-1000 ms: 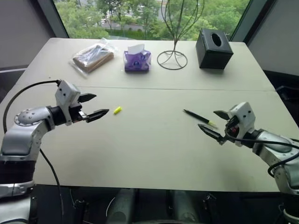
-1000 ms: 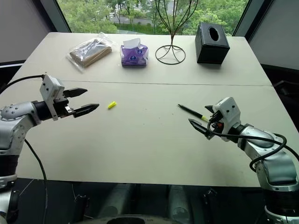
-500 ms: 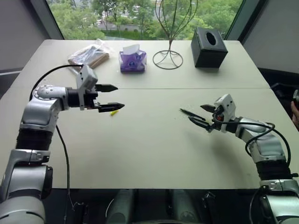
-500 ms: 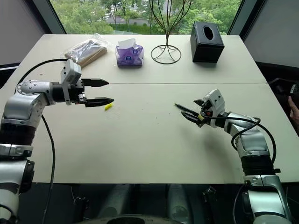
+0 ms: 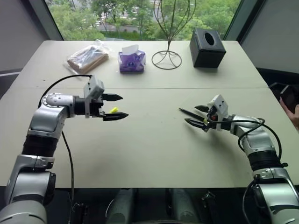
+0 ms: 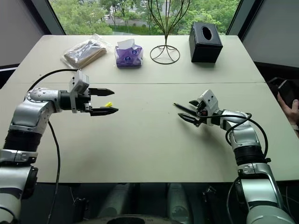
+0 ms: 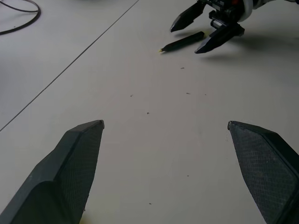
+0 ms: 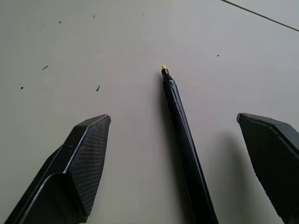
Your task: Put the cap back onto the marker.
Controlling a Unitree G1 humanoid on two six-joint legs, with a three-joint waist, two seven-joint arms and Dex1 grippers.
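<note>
Yellow cap (image 5: pixel 112 110) lies on the beige surface (image 5: pixel 149 149) left of centre, between the left hand's (image 5: pixel 117 107) spread fingers. Right of centre, the marker (image 8: pixel 184 140) lies between the right hand's (image 5: pixel 196 116) spread fingers, ungrasped.

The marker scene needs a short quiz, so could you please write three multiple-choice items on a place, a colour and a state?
1. Where does the marker lie?
A. between the right gripper's fingers
B. beside the black tissue box
C. in the wire stand

2. What colour is the cap?
A. purple
B. yellow
C. black

3. How is the left gripper?
A. shut on the cap
B. shut, empty
C. open

Key: 1 A, the right wrist view shows it on the table between the open fingers; 2 B, bright yellow between the left fingers; 3 C, its fingers stand apart.
</note>
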